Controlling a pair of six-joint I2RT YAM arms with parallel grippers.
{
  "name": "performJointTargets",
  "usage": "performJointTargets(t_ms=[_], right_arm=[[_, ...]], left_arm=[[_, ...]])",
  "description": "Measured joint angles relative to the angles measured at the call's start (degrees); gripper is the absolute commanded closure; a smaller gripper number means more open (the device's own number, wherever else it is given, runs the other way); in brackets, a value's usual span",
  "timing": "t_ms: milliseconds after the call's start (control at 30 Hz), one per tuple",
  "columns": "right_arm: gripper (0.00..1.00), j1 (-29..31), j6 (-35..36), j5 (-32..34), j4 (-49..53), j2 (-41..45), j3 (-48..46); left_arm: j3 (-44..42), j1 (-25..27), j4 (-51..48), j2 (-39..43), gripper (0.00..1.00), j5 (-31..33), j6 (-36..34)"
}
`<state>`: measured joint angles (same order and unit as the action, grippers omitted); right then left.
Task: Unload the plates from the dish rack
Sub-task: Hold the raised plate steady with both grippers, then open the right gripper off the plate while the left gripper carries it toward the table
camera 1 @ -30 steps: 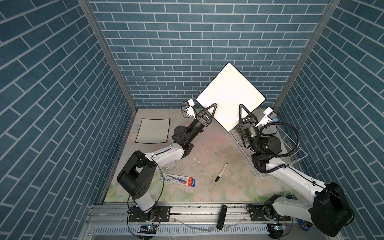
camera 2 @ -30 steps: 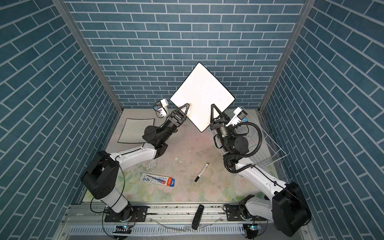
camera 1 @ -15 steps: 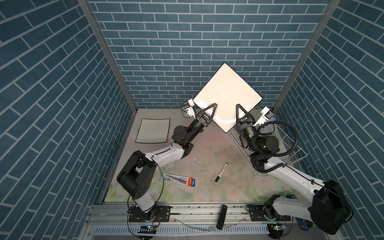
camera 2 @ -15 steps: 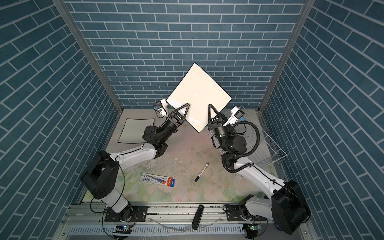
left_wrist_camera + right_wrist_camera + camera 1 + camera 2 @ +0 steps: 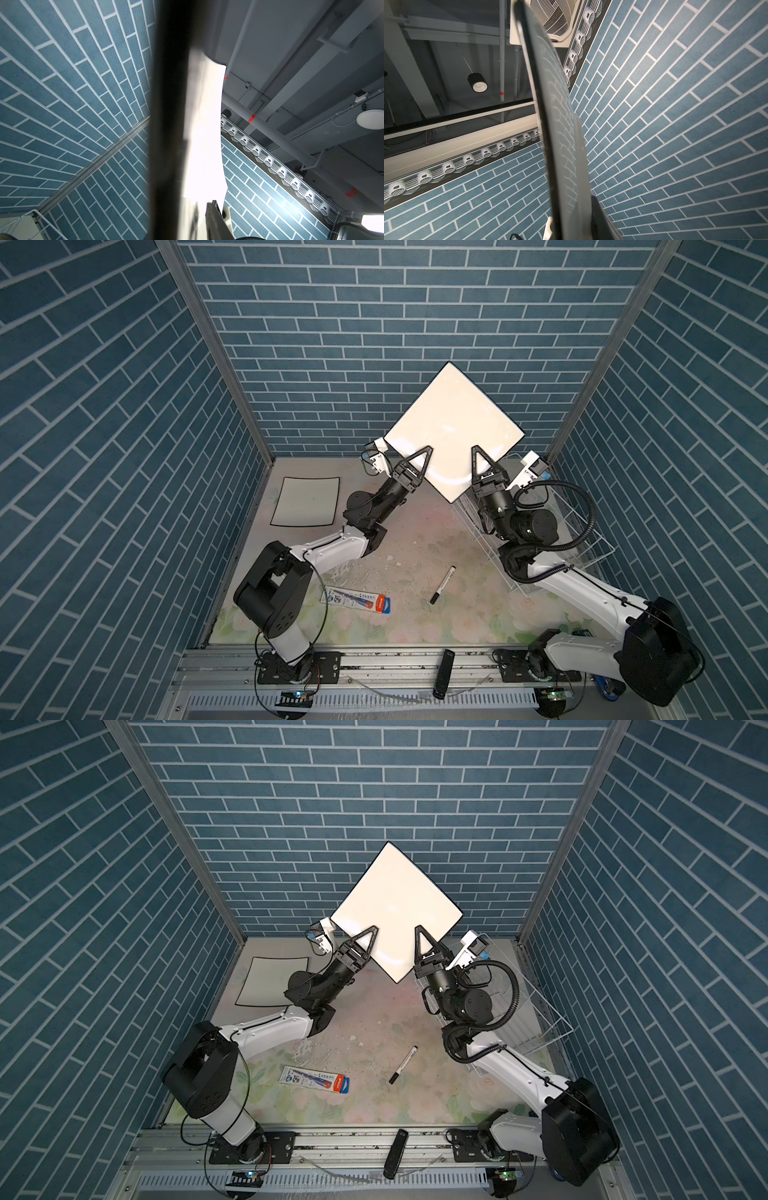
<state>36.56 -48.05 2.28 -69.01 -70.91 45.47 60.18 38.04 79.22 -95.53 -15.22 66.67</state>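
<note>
You have the white, black-rimmed rounded-square plate raised corner-down above one end of the white wire dish rack. The right gripper pinches a lower edge and the left gripper is closing on the other. Check that the left pinch sits deep before loosening the right, or the plate may swing.

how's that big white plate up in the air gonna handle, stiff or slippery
Probably stiff: the white plate shows no sag though pinched only at one lower edge by the right end effector. Likely slippery: its glossy face mirrors the brick wall in the right wrist view.
</note>
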Motion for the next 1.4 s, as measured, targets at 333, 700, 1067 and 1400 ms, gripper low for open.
performJointTargets(t_ms=[333,700,1067,1400], right_arm=[[1.0,0.0,-0.2,0.3,-0.5,-2.8,2.5],[1.0,0.1,-2.7,0.3,-1.0,-3.2,2.9],[0.9,0.1,-5.7,0.6,-1.5,-3.2,2.8],[0.47,0.0,-7.1,4.6,-2.3,-2.1,0.6]], left_arm=[[0.0,0.1,0.0,0.0,0.66,-0.5,1.0],[0.0,0.1,-0.1,0.0,0.84,-0.5,1.8],[-0.1,0.1,1.6,0.1,1.0,-0.4,3.6],[-1.8,-0.5,-1.0,0.3,1.0,-1.6,3.1]])
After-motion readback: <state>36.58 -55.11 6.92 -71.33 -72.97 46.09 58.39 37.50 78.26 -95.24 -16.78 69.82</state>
